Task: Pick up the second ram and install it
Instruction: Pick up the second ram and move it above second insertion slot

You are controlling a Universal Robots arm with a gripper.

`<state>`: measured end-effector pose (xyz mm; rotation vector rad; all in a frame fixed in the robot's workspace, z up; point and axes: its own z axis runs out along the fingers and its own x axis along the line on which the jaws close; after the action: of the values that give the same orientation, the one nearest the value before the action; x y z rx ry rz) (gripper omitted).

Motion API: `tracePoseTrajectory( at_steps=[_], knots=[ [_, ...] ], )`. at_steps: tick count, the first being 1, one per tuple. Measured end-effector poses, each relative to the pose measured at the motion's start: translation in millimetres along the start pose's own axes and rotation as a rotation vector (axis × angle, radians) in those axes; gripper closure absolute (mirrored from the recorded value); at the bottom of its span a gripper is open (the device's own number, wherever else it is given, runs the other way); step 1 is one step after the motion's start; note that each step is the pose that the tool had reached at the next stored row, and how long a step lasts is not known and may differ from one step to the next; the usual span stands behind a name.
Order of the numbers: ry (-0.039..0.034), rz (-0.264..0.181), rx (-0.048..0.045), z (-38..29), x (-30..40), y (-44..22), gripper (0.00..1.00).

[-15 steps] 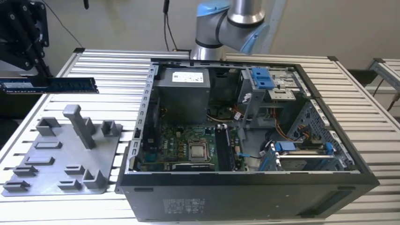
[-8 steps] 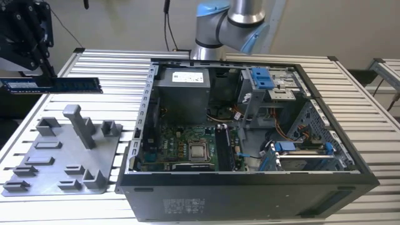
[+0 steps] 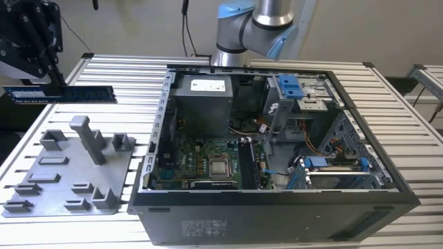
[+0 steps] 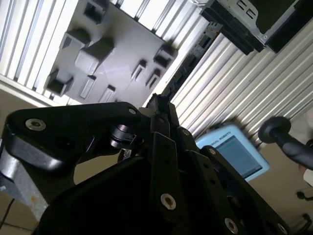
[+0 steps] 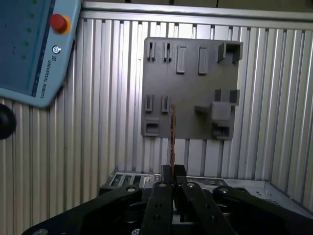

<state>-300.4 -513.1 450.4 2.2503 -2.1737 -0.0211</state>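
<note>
Saw the claw partly cut off at the exterior view's upper left corner. Clamped closed on the second ram, held level above the fixture plate, apart from the computer case.

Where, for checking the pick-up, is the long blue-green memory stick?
Exterior view's upper left: the second ram, clamped in the black gripper, above the grey fixture plate.
</note>
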Motion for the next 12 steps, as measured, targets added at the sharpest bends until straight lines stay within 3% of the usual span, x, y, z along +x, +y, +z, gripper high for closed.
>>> tracePoseTrajectory(
  at_steps=[12],
  knots=[
    [0.0, 0.0, -0.0001, -0.1, 0.3, -7.1, 0.86]
  ],
)
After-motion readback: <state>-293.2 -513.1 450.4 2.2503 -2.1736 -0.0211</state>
